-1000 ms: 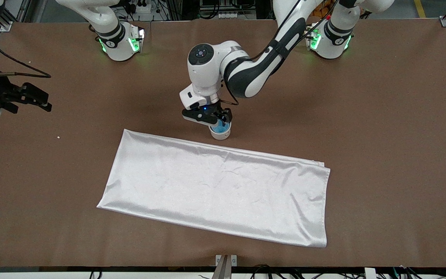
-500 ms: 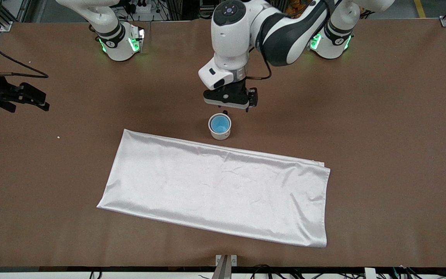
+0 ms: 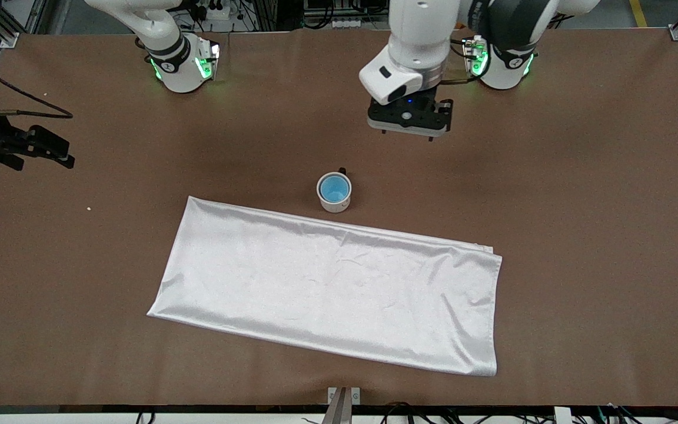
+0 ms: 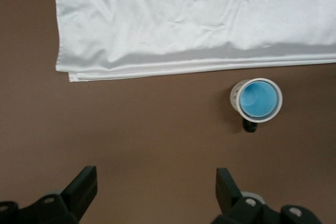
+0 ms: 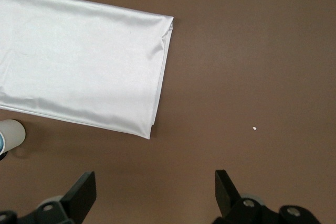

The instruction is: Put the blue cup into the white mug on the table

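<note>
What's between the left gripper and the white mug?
Nothing: bare table between the open left gripper and the white mug holding the blue cup, per the left wrist view.

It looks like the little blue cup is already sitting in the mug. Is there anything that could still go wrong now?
Probably little. The blue cup sits inside the white mug, and the open left gripper hangs over bare table, holding nothing. The mug stands close to the white cloth; tugging the cloth might nudge it. The open right gripper waits near its table end.
</note>
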`<state>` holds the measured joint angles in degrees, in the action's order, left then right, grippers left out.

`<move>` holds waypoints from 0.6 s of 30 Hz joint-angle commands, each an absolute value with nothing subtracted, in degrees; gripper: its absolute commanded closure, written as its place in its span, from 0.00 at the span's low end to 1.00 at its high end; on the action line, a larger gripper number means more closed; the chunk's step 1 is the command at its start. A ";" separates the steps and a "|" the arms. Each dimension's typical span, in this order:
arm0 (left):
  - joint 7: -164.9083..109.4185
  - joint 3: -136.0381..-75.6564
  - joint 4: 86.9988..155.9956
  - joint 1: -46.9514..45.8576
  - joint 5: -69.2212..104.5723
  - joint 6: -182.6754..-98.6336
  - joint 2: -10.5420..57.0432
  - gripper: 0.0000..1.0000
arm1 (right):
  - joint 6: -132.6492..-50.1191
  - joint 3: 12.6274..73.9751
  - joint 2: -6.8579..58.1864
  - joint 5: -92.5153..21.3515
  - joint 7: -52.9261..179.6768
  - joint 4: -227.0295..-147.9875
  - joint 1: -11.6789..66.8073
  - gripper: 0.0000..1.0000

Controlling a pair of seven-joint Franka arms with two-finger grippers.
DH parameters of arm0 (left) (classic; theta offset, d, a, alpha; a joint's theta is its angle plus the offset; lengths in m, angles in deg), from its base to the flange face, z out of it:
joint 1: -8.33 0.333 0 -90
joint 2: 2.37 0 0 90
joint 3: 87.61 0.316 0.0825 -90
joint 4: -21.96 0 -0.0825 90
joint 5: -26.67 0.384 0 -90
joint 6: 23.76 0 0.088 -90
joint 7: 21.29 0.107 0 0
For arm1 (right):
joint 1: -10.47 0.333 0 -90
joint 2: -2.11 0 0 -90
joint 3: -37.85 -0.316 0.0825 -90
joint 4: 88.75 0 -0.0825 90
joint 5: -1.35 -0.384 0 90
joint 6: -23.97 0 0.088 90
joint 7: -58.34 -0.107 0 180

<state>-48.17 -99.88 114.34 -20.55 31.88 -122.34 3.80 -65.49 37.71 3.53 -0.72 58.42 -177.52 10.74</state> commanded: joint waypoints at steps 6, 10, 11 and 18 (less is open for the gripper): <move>-33.79 -100.27 116.79 -9.35 28.96 -119.03 -1.14 0.00 | -64.62 37.41 2.73 -0.67 58.87 -177.43 9.41 0.00; -31.75 -100.27 117.76 -5.83 26.76 -119.03 -2.11 0.00 | -64.62 37.32 2.29 -0.58 58.78 -177.61 9.41 0.00; -31.75 -100.27 117.94 -5.04 26.49 -119.03 -2.19 0.00 | -64.62 37.32 2.37 -0.49 58.70 -177.61 9.41 0.00; -31.67 -100.27 120.13 -1.96 26.05 -119.12 -3.60 0.00 | -64.53 37.24 2.38 0.03 58.70 -177.87 9.50 0.00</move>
<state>-32.56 -99.72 116.83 -4.02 27.60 -119.16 -0.71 -65.25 37.77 3.40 -0.48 58.42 -177.52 10.07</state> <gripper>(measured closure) 0.000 0.000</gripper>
